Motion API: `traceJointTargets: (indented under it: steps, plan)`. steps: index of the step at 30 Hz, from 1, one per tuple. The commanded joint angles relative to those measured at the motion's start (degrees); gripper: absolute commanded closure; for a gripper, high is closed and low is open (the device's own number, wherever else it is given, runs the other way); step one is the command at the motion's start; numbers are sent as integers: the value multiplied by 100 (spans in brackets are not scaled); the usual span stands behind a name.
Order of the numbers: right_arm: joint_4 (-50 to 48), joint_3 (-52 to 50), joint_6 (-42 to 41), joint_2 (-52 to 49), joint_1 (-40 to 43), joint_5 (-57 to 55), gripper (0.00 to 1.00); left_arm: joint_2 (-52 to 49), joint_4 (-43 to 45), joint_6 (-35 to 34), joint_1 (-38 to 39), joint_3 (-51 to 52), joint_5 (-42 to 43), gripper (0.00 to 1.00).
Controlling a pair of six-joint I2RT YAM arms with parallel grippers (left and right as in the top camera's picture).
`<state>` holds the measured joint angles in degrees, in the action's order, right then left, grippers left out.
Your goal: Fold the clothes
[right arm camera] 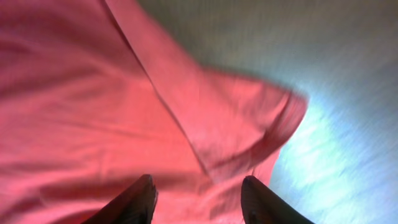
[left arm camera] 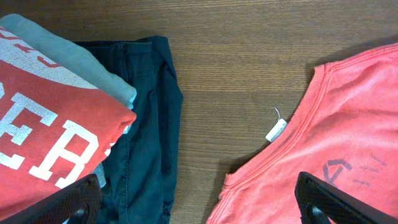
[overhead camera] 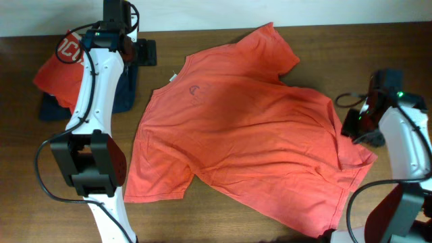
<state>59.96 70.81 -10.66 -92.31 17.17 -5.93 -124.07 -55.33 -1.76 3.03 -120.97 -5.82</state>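
Observation:
A large coral-red T-shirt lies spread flat on the wooden table, collar toward the back left. Only a small dark print shows below the collar; no white lettering shows on it. My left gripper is open above the bare wood between the collar and the stack. In the left wrist view one finger is over the shirt's collar. My right gripper is half open and empty just above the shirt's hem. In the right wrist view the folded hem lies between its fingers.
A folded stack sits at the far left: a coral shirt with white block letters on a grey layer and a dark navy garment. A white tag hangs at the spread shirt's collar.

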Motion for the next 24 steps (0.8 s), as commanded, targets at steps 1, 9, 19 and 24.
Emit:
traceJointTargets:
  steps: [1, 9, 19, 24]
  plan:
    - [-199, -658, -767, -74, 24, 83, 60, 116, -4, -17, -4, -70, 46, 1]
    - [-450, -1327, -1716, -72, 544, 87, 69, 116, -7, -17, -4, -70, 46, 1]
    - [-763, -1637, -1816, -72, 992, 791, 68, 116, -7, -17, -4, -70, 46, 1]
    - [-970, -1823, -2009, -74, 990, 787, 67, 116, -4, -17, -4, -70, 46, 1]
